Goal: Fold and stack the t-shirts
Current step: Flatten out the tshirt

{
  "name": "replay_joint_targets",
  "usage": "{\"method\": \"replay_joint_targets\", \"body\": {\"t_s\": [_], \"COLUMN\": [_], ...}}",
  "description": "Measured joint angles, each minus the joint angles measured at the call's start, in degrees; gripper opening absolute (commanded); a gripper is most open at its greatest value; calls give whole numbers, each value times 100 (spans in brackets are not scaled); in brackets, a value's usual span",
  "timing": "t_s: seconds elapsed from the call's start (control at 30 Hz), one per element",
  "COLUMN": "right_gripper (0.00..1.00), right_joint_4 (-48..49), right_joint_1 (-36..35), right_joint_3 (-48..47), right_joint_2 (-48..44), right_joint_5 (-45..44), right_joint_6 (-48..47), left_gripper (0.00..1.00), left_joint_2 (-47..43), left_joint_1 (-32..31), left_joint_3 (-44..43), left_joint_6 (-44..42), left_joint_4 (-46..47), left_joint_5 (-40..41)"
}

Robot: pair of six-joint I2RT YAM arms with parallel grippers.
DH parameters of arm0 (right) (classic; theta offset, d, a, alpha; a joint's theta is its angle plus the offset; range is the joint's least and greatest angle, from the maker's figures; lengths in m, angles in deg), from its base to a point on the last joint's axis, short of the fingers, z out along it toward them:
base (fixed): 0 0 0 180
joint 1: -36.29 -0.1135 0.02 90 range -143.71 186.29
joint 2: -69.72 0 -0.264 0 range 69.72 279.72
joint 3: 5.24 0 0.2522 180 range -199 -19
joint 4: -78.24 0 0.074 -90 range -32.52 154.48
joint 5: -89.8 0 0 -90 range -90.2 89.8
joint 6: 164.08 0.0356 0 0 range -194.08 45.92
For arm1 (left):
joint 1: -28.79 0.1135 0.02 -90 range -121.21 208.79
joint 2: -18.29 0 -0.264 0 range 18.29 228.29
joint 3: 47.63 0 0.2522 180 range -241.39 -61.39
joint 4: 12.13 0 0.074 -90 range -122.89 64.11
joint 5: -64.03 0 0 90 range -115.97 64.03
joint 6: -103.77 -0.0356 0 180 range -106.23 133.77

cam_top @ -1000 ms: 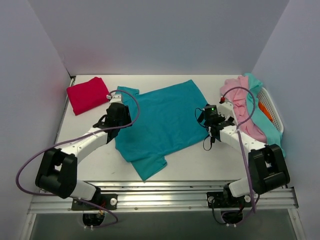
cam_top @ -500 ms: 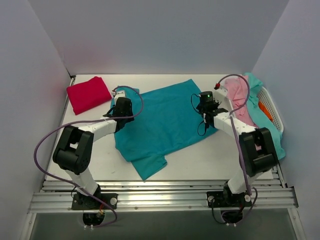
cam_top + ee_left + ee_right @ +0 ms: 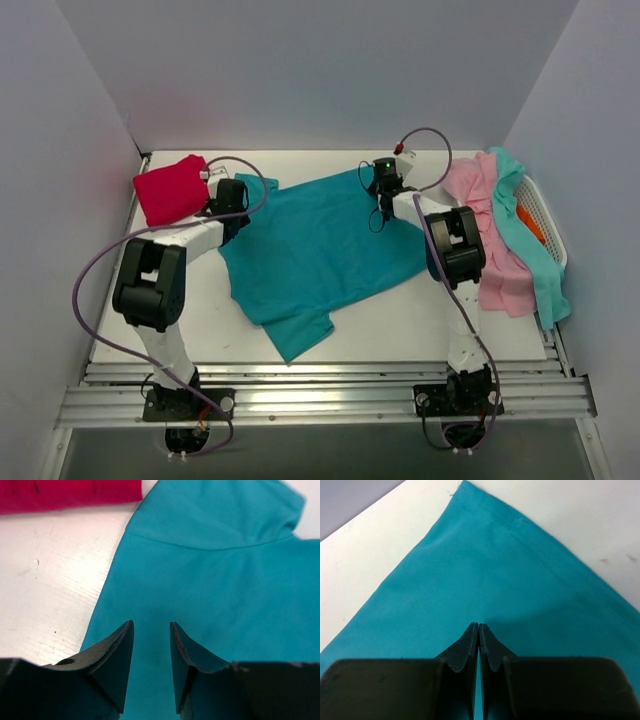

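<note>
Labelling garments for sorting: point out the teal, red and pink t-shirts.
teal t-shirt (image 3: 320,245): top view, middle of its body.
red t-shirt (image 3: 168,190): top view, centre of the folded bundle.
pink t-shirt (image 3: 500,268): top view, draped lower part.

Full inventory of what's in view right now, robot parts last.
teal t-shirt: 1, teal, spread flat mid-table
red t-shirt: 1, crimson, folded, far-left corner
basket: 1, white, far right
pink t-shirt: 1, pale pink, heaped at right
aqua t-shirt: 1, light aqua, draped over basket
orange cloth: 1, orange, in basket
table: 1, white, under everything
left claw: 1, black, open over teal t-shirt, near red t-shirt
right claw: 1, black, shut on teal t-shirt's far corner
</note>
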State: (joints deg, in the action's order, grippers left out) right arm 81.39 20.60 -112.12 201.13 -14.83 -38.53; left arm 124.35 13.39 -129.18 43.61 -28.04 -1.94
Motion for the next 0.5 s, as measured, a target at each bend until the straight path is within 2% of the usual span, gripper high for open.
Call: {"method": "replay_joint_targets", "body": {"t_s": [0.13,0.2,0.37,0.4,0.5], "right_gripper": [0,0,0,0,0], "right_joint_4": [125,184,946,1045,1274], "right_joint_1": [44,103,393,461,643], "right_joint_3": [-551,-570,103,249,605], "right_joint_2": [597,616,426,363,201], "right_joint_5": [186,284,575,612,693], "right_joint_6": [-9,31,308,372,555], "left_gripper": [41,35,28,20,10], "left_joint_2": [400,610,1386,1534,1993], "left_joint_1": [81,109,214,232,273], "left_joint_3": [-289,-568,-1792,-2015,-2640], "left_joint_6": [42,76,153,173,254], "left_joint_4": [-358,-612,-1290,-1412,-1845], "left_joint_5": [-22,-35,-223,-249,-343]}}
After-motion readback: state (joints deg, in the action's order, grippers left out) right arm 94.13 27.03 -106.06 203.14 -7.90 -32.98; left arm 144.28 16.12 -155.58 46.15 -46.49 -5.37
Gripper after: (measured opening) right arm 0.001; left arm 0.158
